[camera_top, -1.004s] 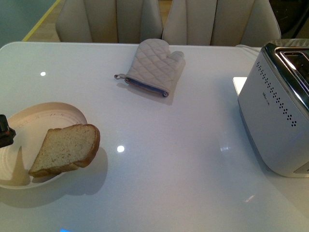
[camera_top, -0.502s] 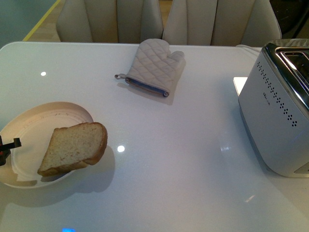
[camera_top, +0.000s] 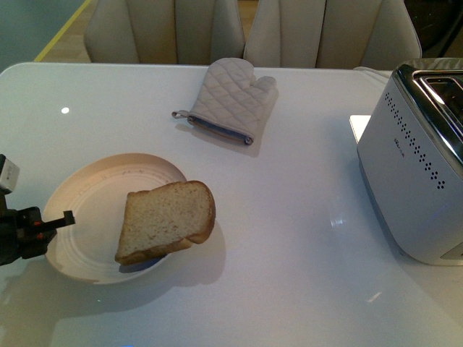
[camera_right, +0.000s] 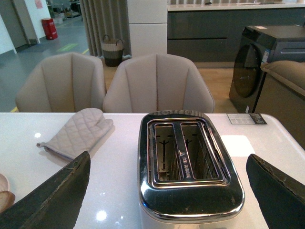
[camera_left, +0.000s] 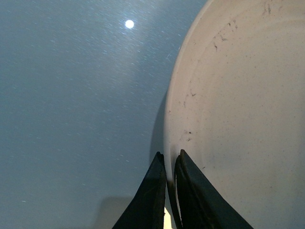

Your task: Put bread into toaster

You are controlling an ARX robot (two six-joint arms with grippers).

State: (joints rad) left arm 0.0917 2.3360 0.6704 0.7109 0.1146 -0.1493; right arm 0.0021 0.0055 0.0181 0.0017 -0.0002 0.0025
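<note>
Bread (camera_top: pixel 166 220) lies on the plate (camera_top: pixel 87 210), toaster (camera_top: pixel 412 173) slots empty; left gripper (camera_left: pixel 170 155) pinches the rim, right gripper (camera_right: pixel 167 160) spread wide.

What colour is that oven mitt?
The oven mitt is pale grey-beige, diamond-quilted; front view shows it best.

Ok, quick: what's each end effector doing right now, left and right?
Left end effector: closed on the rim of the plate.
Right end effector: open, holding nothing, short of the toaster.
</note>
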